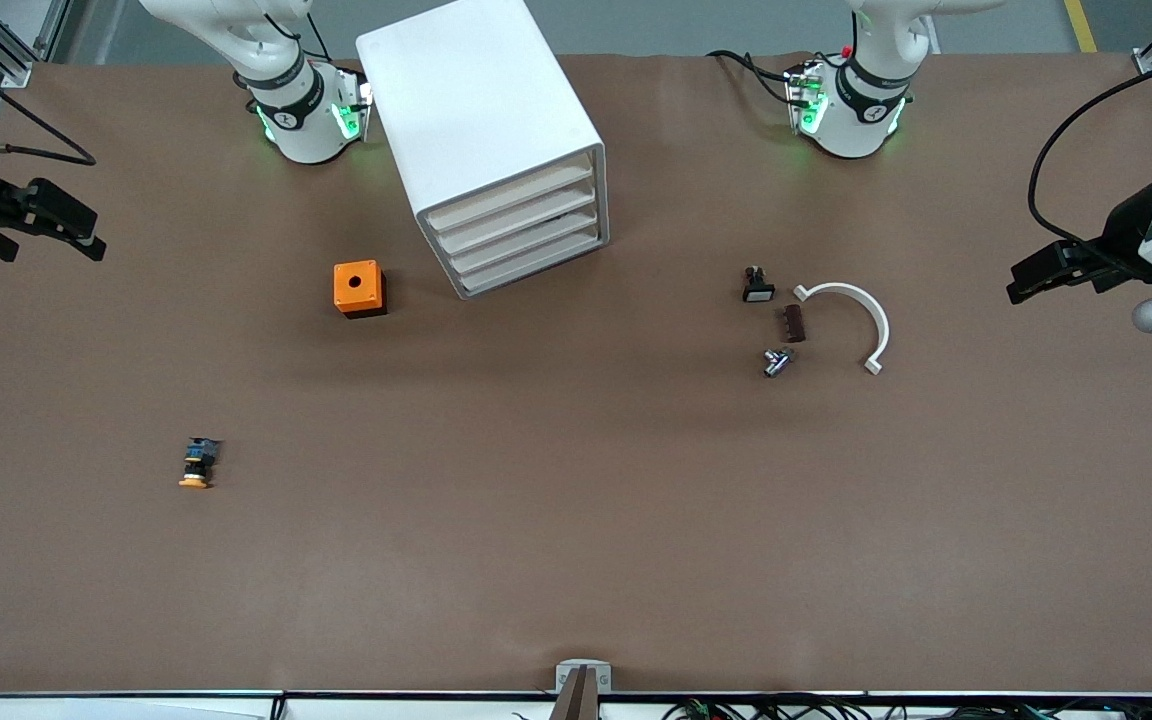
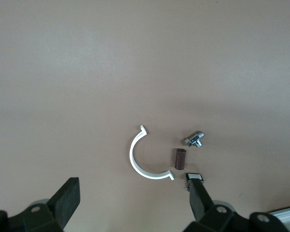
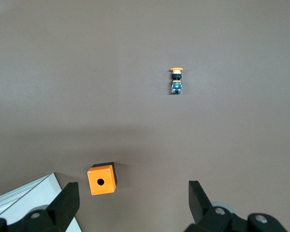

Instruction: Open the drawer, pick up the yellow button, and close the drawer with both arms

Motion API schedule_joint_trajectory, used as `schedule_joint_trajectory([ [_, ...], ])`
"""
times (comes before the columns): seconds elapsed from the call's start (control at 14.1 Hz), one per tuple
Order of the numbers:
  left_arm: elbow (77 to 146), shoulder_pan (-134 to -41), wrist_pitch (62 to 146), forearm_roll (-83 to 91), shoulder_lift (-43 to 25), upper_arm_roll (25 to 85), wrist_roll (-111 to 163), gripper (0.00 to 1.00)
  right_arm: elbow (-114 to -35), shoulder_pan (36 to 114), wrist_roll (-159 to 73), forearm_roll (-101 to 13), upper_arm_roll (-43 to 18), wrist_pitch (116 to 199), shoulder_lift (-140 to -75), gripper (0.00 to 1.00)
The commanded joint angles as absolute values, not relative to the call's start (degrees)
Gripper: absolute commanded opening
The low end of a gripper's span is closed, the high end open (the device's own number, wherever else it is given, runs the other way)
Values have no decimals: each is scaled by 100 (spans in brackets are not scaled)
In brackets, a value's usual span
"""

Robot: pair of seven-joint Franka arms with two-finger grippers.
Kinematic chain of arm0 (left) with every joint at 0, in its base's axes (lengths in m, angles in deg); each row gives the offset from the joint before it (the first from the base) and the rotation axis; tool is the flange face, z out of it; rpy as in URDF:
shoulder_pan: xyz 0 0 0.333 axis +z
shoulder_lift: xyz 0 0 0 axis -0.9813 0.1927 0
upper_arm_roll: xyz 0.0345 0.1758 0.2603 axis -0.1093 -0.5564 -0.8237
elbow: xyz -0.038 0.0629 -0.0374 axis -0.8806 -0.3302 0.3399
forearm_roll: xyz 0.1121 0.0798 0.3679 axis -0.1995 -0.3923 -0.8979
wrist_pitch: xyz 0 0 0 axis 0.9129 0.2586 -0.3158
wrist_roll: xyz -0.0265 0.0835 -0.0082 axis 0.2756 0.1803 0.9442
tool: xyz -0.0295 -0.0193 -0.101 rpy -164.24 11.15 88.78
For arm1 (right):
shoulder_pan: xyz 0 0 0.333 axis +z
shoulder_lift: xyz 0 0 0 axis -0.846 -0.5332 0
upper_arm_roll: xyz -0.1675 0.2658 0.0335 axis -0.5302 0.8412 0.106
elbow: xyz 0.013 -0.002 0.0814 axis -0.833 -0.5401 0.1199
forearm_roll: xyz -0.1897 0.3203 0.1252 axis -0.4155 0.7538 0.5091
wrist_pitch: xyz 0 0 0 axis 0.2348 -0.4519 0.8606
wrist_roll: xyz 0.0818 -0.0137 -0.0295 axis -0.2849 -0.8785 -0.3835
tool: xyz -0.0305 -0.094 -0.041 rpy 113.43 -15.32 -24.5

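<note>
Lying on its side on the brown table (image 1: pixel 576 560), the button (image 1: pixel 198 465) is seen well apart from the cabinet (image 1: pixel 481 140), nearer the front camera and toward the right arm's end. The drawer (image 1: pixel 514 196) is shut. Both arms wait raised at the table's ends: the right gripper (image 1: pixel 56 225) and left gripper (image 1: pixel 1046 272) are held spread and empty. An orange cube (image 1: pixel 359 288) sits beside the cabinet. No legible writing or brand can be made out.

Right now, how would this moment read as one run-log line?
drawer: shut | button: on table, out of cabinet | left gripper: open, empty, waiting | right gripper: open, empty, waiting
</note>
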State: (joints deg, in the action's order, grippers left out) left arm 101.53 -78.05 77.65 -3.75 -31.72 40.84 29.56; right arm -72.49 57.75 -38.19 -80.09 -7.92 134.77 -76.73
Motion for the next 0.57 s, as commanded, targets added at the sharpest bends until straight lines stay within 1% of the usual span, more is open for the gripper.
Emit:
schedule_joint_trajectory([
  [0.0, 9841, -7766, 7750, -348, -3121, 4166, 2934, 100, -7538, 5734, -3904, -8048, -754, 13569, -7381, 100],
  [0.35, 9805, -7757, 7750, -348, -3121, 4166, 2934, 100, -7547, 5716, -3895, -8048, -763, 13525, -7363, 100],
  [0.5, 9874, -7740, 7898, -357, -3190, 4210, 2934, 100, -7556, 5707, -3886, -8048, -780, 13490, -7354, 100],
])
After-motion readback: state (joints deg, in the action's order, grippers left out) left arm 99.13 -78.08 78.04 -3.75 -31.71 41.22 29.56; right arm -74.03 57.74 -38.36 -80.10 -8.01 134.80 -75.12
